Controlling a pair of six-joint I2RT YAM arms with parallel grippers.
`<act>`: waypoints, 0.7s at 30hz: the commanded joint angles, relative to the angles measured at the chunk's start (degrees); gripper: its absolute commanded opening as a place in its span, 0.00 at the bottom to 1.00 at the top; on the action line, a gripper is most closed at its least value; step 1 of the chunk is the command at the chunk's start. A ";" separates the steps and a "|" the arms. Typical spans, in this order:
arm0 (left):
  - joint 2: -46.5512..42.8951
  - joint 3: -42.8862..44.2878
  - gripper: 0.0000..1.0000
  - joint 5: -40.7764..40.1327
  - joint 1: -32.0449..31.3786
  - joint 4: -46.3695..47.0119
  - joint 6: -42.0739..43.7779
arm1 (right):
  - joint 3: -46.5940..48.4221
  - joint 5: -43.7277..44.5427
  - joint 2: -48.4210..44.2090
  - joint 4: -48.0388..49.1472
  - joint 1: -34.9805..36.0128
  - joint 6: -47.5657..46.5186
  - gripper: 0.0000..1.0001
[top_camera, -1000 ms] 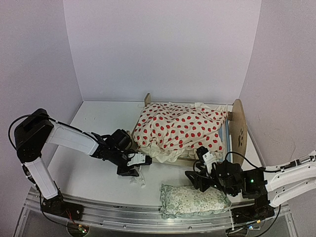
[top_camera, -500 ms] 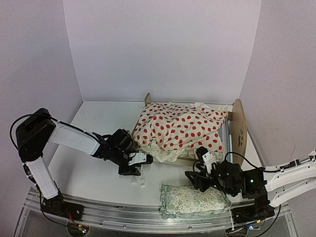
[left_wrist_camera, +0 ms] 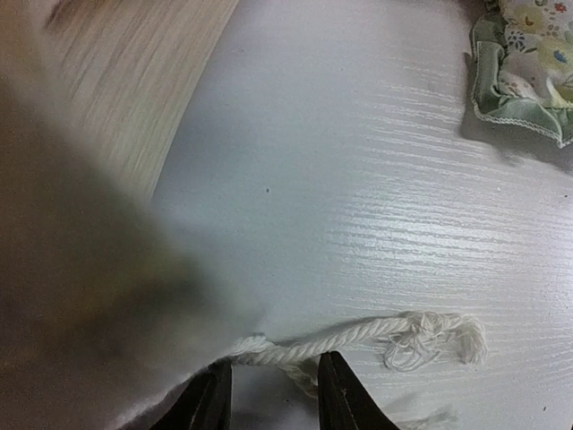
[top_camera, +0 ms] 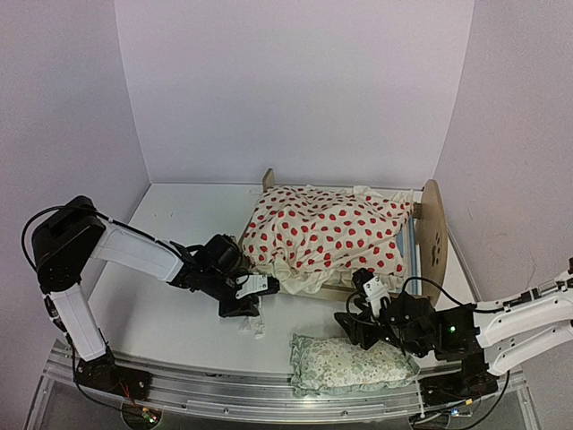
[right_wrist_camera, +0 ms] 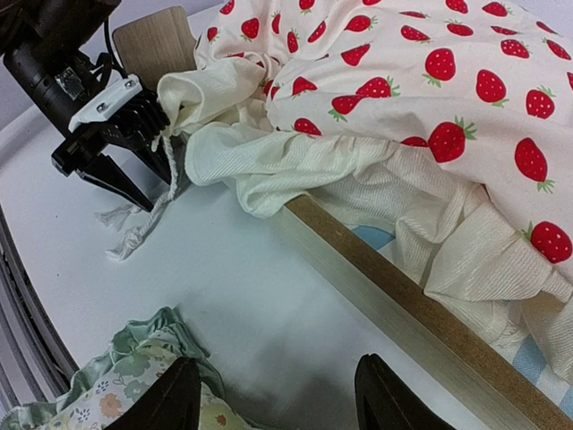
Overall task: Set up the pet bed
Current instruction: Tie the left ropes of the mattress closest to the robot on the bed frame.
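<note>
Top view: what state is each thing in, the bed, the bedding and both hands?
pet bed, upright, covered by the cushion.
strawberry cushion, crumpled, overhanging the near rail.
cord, loose, end frayed.
floral pillow, lying flat outside the bed.
left hand, open at the cord.
right hand, open, empty.

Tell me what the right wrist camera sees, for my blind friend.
A cream cushion with red strawberries is heaped over the wooden pet bed, spilling past its side rail. At top left, the left gripper is at the cushion's corner, where a white cord dangles; a green flowery pillow peeks in below.
</note>
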 commanded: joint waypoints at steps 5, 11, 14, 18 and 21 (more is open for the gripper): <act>2.48 2.37 0.38 0.37 -0.06 -0.09 -0.94 | 3.09 1.07 1.12 0.58 0.23 -0.18 0.59; 2.55 1.62 0.11 -2.91 -0.36 -0.05 -0.54 | 3.37 1.06 1.43 0.58 0.23 -0.11 0.59; 2.09 0.70 0.00 -3.51 -0.40 0.34 -0.43 | 3.54 1.07 1.54 0.60 0.21 -0.09 0.59; -0.04 -0.73 0.00 -3.24 -0.32 1.77 -0.74 | 4.35 0.32 2.65 0.66 0.25 0.03 0.59; -2.85 -1.86 0.00 -2.71 -0.43 2.76 -1.58 | 5.79 -1.11 3.87 0.67 0.23 0.25 0.59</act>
